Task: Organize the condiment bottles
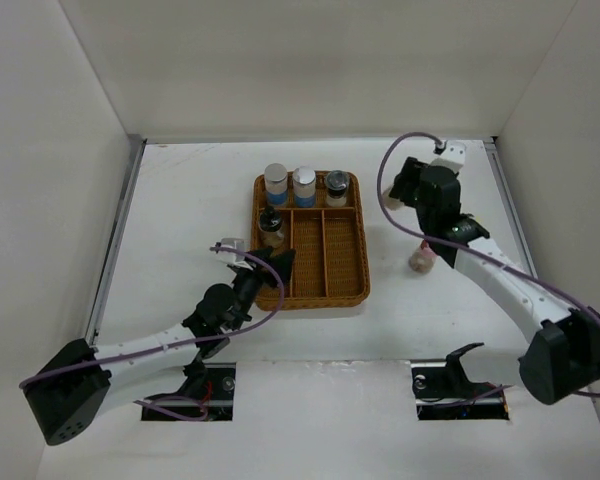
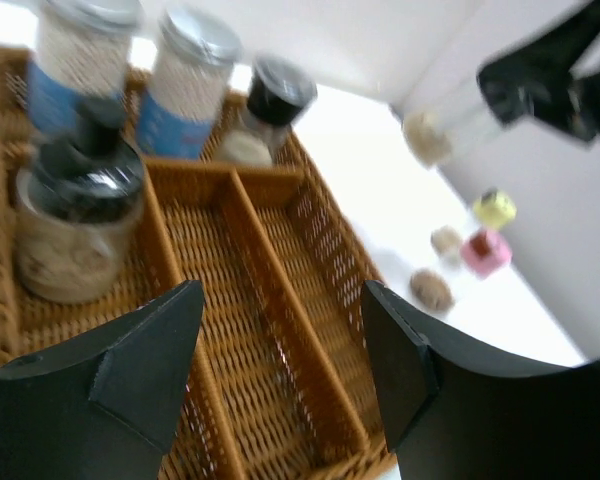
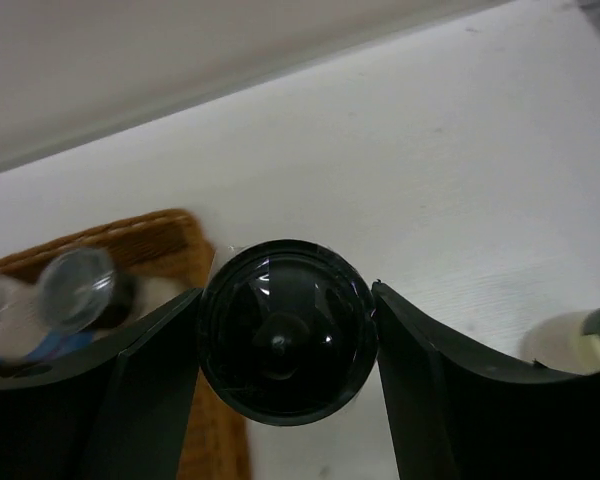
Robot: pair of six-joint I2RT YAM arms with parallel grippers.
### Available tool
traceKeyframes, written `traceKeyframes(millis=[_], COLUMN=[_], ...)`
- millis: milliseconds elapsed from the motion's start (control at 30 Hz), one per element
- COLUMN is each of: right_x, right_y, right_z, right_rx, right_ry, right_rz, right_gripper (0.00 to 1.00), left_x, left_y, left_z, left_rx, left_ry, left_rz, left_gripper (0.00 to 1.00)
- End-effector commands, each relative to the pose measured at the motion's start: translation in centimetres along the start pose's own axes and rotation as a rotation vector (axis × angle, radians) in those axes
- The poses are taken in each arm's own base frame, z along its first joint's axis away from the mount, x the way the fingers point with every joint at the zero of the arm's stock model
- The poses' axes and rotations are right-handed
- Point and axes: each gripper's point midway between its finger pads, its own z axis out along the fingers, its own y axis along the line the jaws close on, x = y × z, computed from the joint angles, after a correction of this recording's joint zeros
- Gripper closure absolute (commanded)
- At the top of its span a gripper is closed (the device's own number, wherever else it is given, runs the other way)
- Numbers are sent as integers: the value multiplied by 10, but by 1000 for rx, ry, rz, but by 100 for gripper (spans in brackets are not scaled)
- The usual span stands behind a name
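Right gripper [image 3: 285,295] clamped on dark-lidded jar [image 3: 285,350], just right of tray [image 1: 312,296] | left gripper [image 2: 282,290] fingers apart, empty, over tray's near end | four bottles [image 1: 304,185] stand in tray's far part | pink-capped jar [image 2: 485,250] on worktop [image 1: 180,200], right of tray

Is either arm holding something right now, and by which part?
The right fingers pinch a dark-lidded bottle by the sides of its lid; the left fingers hold nothing.
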Motion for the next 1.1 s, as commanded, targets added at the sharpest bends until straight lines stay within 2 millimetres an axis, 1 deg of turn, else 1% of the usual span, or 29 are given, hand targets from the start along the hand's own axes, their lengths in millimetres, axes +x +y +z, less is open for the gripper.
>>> traceKeyframes(millis=[0, 100, 167, 267, 300, 367, 467, 600, 733, 800, 933, 1000, 1067], right_x=[7, 30, 44, 57, 61, 67, 73, 88, 102, 108, 113, 113, 109], right_y=[45, 90, 127, 174, 187, 206, 228, 243, 249, 248, 244, 240, 232], right_z=[-31, -57, -75, -95, -98, -100, -93, -73, -50, -43, -38, -39, -42], right_rx=[-136, -257, -346, -439, -460, -480, -489, -445, -379, -348, -273, -246, -226], right_ry=[-32, 4, 24, 38, 43, 55, 58, 64, 54, 50, 13, 0, -13], right_rz=[75, 87, 76, 52, 35, 12, 3, -38, -98, -119, -169, -184, -184], right_gripper=[51, 52, 52, 51, 51, 51, 51, 51, 50, 50, 50, 50, 50], left_x=[-30, -38, -42, -47, -50, -53, -51, -50, -48, -48, -47, -45, -42], left_y=[3, 3, 3, 4, 7, 12, 19, 25, 25, 25, 25, 24, 26], left_z=[-5, -8, -9, -15, -16, -18, -21, -24, -27, -28, -28, -28, -26], left_rx=[-14, -15, -19, -18, -28, -47, -68, -82, -74, -74, -71, -68, -77], left_ry=[-113, -139, -155, -170, -178, -184, -177, -176, -166, -166, -160, -154, -147], left_rz=[-54, -60, -62, -70, -71, -69, -70, -72, -73, -73, -77, -75, -74], left_gripper=[38, 38, 38, 38, 38, 38, 38, 38, 38, 37, 37, 37, 37])
